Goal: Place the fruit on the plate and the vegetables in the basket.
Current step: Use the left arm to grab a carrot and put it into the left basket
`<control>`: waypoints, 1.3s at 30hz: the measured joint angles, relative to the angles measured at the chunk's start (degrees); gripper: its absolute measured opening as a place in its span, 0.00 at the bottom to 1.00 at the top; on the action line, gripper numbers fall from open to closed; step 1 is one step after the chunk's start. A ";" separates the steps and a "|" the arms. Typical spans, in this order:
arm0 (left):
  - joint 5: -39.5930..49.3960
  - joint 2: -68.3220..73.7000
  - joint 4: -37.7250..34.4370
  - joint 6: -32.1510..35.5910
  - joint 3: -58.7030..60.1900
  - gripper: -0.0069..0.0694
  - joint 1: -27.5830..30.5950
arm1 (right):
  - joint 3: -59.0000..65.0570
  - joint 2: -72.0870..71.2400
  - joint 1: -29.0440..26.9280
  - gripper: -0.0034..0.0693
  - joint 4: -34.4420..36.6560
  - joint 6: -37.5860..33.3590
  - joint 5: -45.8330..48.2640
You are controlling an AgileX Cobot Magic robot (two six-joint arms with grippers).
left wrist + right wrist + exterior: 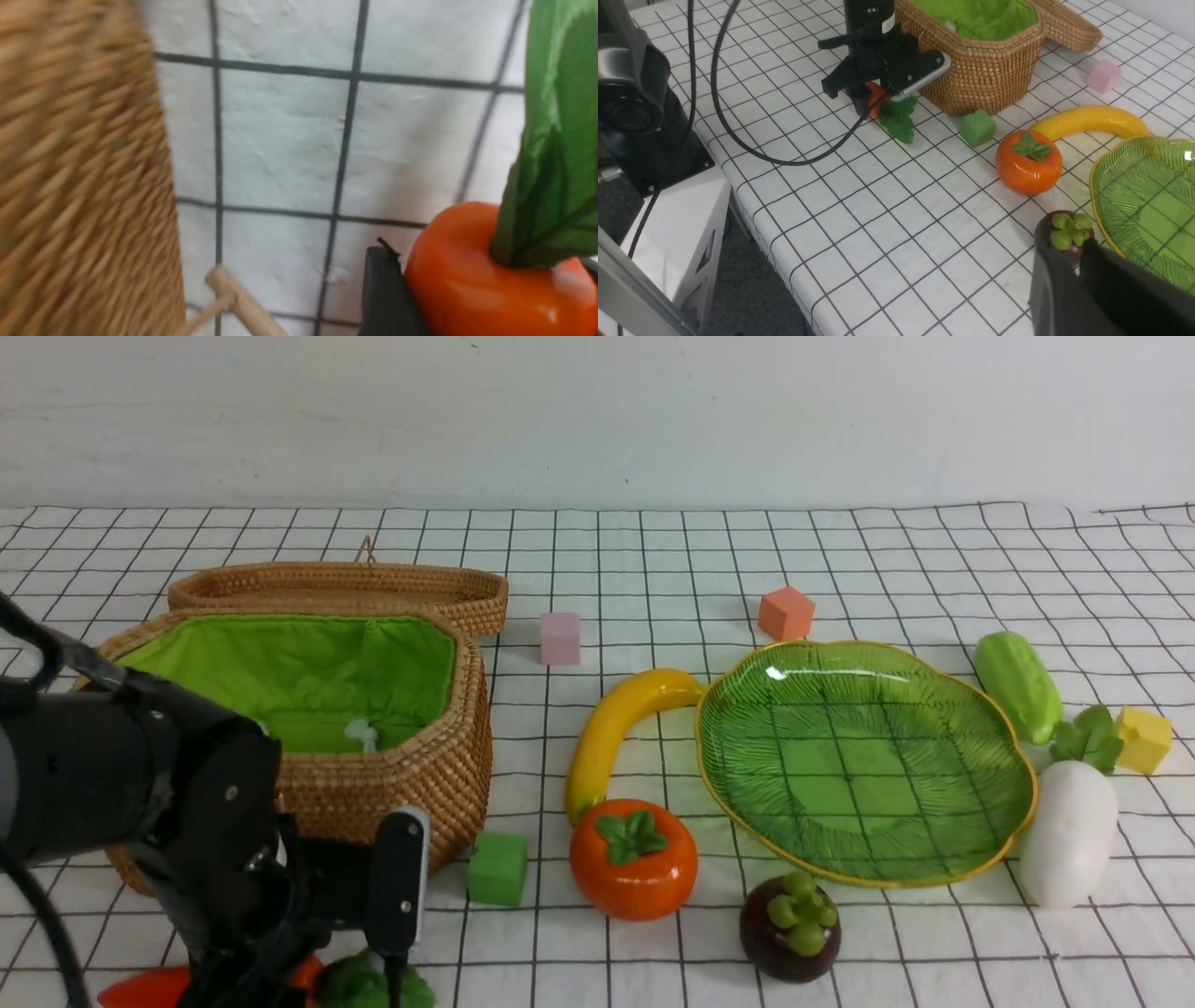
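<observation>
- Six toys await sorting: the plate (885, 881) is bare, and the basket (439, 756) holds none of them as far as its lining shows.
- Step in hand, by my reading: picking up the first vegetable.
- The left gripper (878, 97) is low, just in front of the basket's near wall. It is clamped on the leafy end of the carrot (462, 294), pinching it from both sides.
- The carrot appears to rest on the checked cloth (653, 579), not yet lifted.
- The right gripper (1071, 254) is raised well above the table, jaws nearly together and empty.
- Next move: raise the carrot clear of the woven rim, carry it over the green lining, then release. Gripped near one end, the glossy carrot could swing or slip.
- Waiting: banana (607, 728) and persimmon (635, 863) beside the plate; radish (1069, 835) and gourd (1018, 686) beyond it.
</observation>
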 joint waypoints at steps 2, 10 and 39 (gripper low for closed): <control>1.76 -5.58 -1.31 -0.85 -0.15 0.60 -1.37 | 0.00 0.00 0.00 0.20 0.04 0.28 0.00; -3.87 -20.66 9.33 -13.26 -10.38 0.60 -3.52 | 0.00 0.00 0.00 0.20 0.11 1.68 -10.64; -7.87 -6.34 5.68 -56.11 -16.90 0.64 2.90 | 0.00 0.00 0.00 0.23 1.28 3.30 -10.10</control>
